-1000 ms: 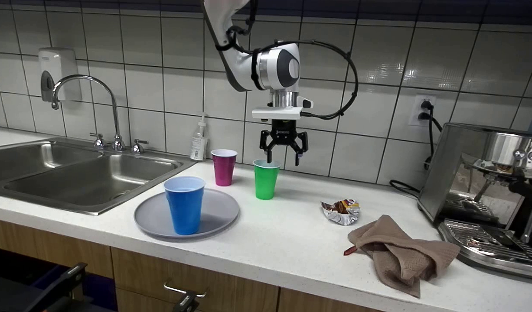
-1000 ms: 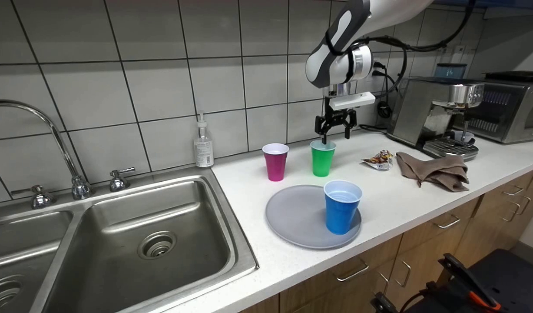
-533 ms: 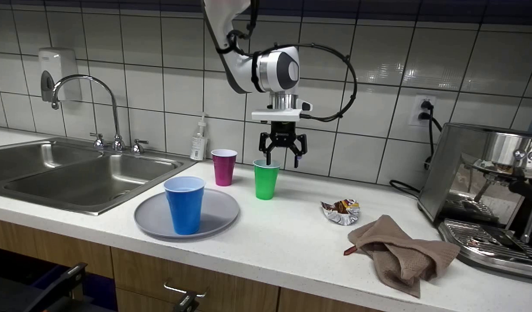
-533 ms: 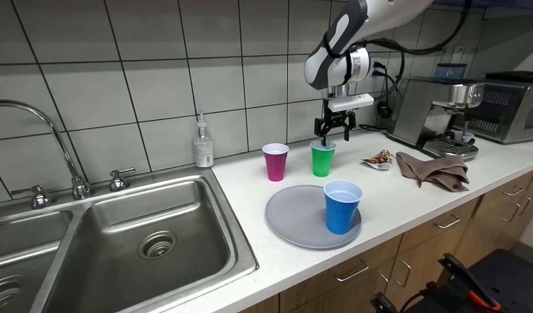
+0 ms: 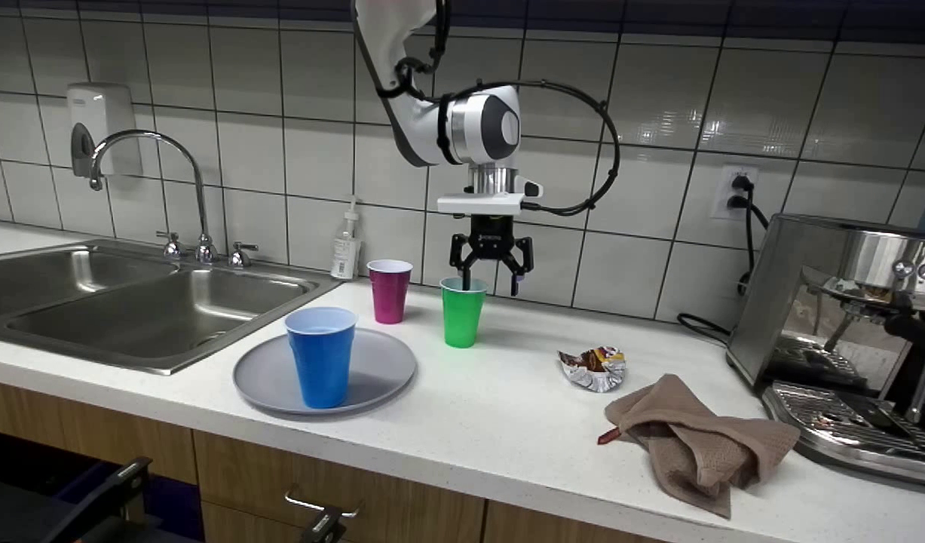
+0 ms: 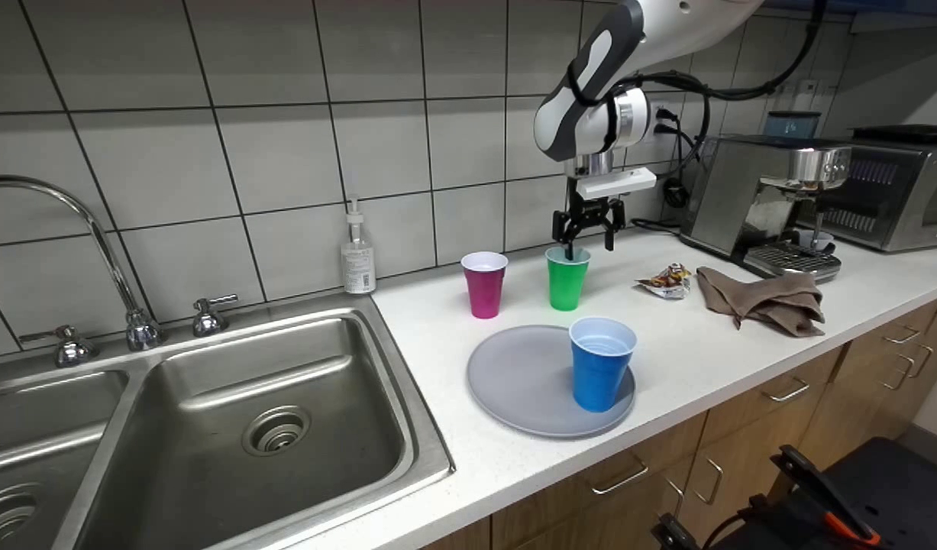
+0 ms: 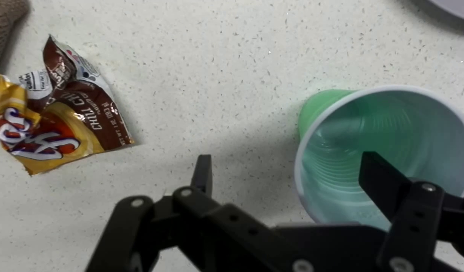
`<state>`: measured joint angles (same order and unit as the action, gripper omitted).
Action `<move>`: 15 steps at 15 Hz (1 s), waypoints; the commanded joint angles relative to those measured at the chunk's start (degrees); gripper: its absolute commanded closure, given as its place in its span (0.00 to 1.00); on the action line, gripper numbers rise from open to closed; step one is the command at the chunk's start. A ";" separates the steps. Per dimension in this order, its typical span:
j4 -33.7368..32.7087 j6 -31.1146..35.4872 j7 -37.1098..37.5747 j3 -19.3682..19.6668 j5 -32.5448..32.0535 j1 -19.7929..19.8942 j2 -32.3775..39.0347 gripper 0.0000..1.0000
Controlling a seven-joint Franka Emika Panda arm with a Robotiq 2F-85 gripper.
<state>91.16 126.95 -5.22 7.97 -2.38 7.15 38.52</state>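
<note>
My gripper (image 5: pixel 491 288) points straight down, open, over the green cup (image 5: pixel 463 320). In the wrist view one finger (image 7: pixel 383 181) is over the mouth of the green cup (image 7: pixel 322 104). The other finger (image 7: pixel 204 173) stands outside it, above the counter, so the near rim lies between them. Both exterior views show the inner fingertip at the level of the rim or just inside; touch cannot be made out. A magenta cup (image 6: pixel 484 290) stands beside the green one. Nearer the counter's front, a blue cup (image 5: pixel 323 369) stands upright on a grey plate (image 5: pixel 383 369).
A torn snack wrapper (image 7: pixel 65 113) lies to one side of the green cup, with a crumpled brown cloth (image 5: pixel 703 445) beyond it. A coffee machine (image 6: pixel 766 198) stands further along. Opposite are a double sink (image 6: pixel 285 382) and a soap bottle (image 6: pixel 358 260). The tiled wall (image 5: pixel 583 264) rises behind.
My gripper has come down slightly, its inner fingertip sinking a little further toward the green cup's mouth. It has stayed open. The cups, plate, wrapper and cloth have not moved.
</note>
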 commanded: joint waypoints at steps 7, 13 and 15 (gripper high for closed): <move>-3.45 -4.45 -0.71 -1.04 -0.90 0.81 1.37 0.28; -4.73 -7.10 -1.20 -1.44 -0.23 1.25 1.61 0.73; -5.10 -7.89 -1.23 -1.54 -0.09 1.31 1.66 0.88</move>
<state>88.96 122.36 -5.22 7.78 -2.38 7.16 39.26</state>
